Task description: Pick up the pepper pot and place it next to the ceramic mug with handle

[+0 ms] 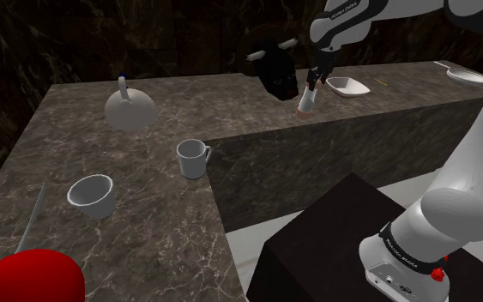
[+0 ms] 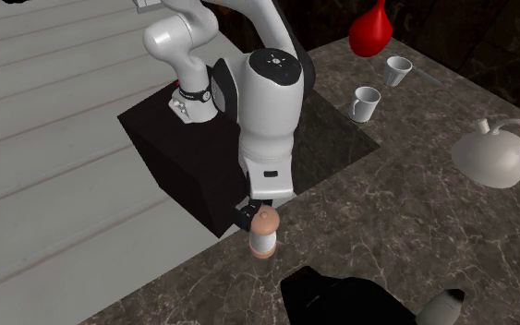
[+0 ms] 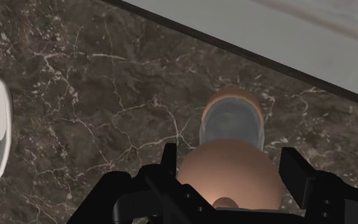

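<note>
From the shoulder view I saw the gripper [image 1: 310,86] clamped on the pepper pot [image 1: 305,102], with the mug [image 1: 193,159] well apart from the fingers. The second exterior view showed the pot's pale body below them — the wrist view showed its brown top squeezed between them.

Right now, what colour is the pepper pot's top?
Tan brown, over a pale grey body; the pepper pot shows best in the wrist view.
</note>
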`<state>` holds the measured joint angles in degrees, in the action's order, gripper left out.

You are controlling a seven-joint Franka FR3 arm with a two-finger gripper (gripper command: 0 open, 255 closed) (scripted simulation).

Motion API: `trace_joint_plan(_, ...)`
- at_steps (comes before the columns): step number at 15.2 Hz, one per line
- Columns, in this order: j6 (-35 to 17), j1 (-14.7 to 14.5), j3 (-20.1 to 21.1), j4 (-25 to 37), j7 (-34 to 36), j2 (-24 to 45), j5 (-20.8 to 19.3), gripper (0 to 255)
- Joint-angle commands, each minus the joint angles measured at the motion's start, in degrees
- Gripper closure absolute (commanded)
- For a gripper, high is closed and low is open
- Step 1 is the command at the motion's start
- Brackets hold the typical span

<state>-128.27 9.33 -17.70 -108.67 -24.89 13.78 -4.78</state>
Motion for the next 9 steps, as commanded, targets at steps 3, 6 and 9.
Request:
trace_joint_plan(3,-0.01,0.0,0.01,-0.01,-0.01,0.03,0.02,255)
trace_joint_plan(6,2.06,-0.1,-0.05,1.16,-0.09,-0.91,-0.18,255)
trace_joint_plan(9,4.15,-0.18,-0.09,2.44,-0.19,-1.75,-0.34,255)
